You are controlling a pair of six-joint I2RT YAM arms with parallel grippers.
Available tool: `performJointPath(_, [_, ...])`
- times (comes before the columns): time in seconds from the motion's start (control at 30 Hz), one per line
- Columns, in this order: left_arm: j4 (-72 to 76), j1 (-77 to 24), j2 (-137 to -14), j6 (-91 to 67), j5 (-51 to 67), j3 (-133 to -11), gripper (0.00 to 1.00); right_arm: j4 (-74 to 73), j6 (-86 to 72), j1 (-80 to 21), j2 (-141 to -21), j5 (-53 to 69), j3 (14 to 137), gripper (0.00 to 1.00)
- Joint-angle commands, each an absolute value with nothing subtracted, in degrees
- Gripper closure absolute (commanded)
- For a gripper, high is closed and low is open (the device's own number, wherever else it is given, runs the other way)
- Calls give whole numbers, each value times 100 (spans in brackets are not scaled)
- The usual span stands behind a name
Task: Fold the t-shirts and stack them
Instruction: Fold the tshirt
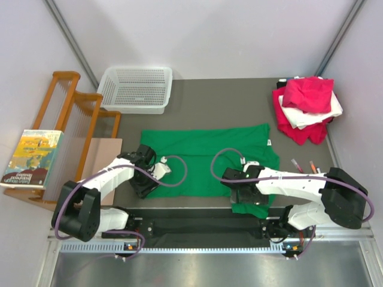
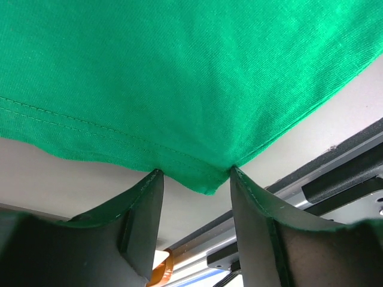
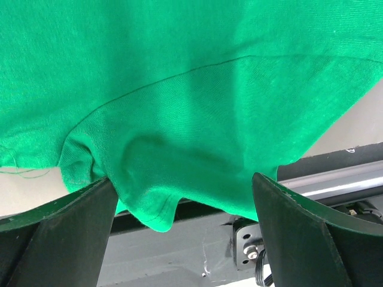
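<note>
Jaws gape on left gripper [image 2: 195, 170] and right gripper [image 3: 183, 177], both empty, at the near edge of the bright green cotton t-shirt [image 1: 203, 156] on the grey table [image 1: 227, 101]. It looks limp and light, so it is probably best pinched at its hemmed corners.

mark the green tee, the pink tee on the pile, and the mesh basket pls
green t-shirt [image 1: 203, 156], top external view, middle of its flat body.
magenta-pink t-shirt [image 1: 308, 93], top external view, centre of its upper face, atop the pile.
white mesh basket [image 1: 134, 106], top external view, near side wall.
</note>
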State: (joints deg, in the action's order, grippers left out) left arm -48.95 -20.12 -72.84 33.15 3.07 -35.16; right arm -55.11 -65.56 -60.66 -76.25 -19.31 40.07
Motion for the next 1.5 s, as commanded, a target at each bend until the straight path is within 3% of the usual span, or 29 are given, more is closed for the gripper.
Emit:
performJointPath(0.0, [-4825, -2030, -7523, 3349, 448, -3524, 49, -5396, -6486, -5941, -7541, -1969, 3973, 9])
performJointPath(0.1, [-4816, -2030, -7655, 3331, 457, -3594, 54, -5361, -6469, -5906, -7559, -1969, 3920, 11])
performJointPath(0.3, [-4737, -2030, -7699, 3270, 475, -3691, 62, -5142, -6399, -5827, -7672, -1969, 3832, 24])
performJointPath(0.63, [-4658, -2030, -7734, 3164, 413, -3683, 66, -5062, -6328, -5827, -7691, -1767, 3736, 69])
performJointPath(0.73, [-4658, -2021, -7699, 3147, 396, -3709, 67, -5141, -6346, -5827, -7620, -1740, 3727, 78])
performJointPath(0.83, [-4676, -2030, -7647, 3094, 396, -3805, 76, -5264, -6381, -5827, -7576, -1793, 3797, 85])
performJointPath(0.87, [-4676, -2022, -7612, 3059, 387, -3832, 87, -5352, -6381, -5827, -7567, -1802, 3823, 86])
performJointPath(0.93, [-4693, -2021, -7541, 3024, 369, -3981, 100, -5414, -6407, -5827, -7532, -1828, 3858, 88])
performJointPath(1.47, [-5159, -2004, -7269, 2909, 220, -4667, 100, -6135, -6276, -5827, -6663, -1530, 4184, 91])
